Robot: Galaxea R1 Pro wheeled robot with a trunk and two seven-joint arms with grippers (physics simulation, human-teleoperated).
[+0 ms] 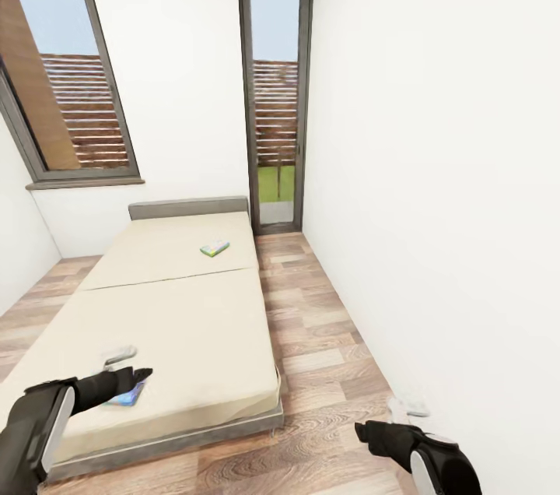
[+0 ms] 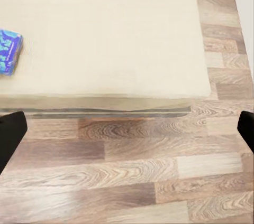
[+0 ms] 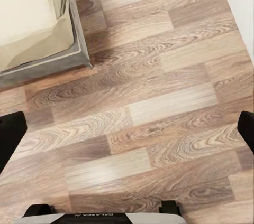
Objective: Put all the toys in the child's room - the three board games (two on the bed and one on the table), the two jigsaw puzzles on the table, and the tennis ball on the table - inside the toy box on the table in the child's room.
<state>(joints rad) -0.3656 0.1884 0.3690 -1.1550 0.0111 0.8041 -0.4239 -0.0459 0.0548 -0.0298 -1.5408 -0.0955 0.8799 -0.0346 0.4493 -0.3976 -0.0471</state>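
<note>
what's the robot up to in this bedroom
The robot stands at the foot of the bed, tidying toys. Two board games lie on the mattress: a blue one near the foot end, right by the left gripper, and a pale green-edged one up near the headboard. Neither is picked up yet. Both grippers are open and empty; the right gripper hangs over the wood floor beside the bed.
</note>
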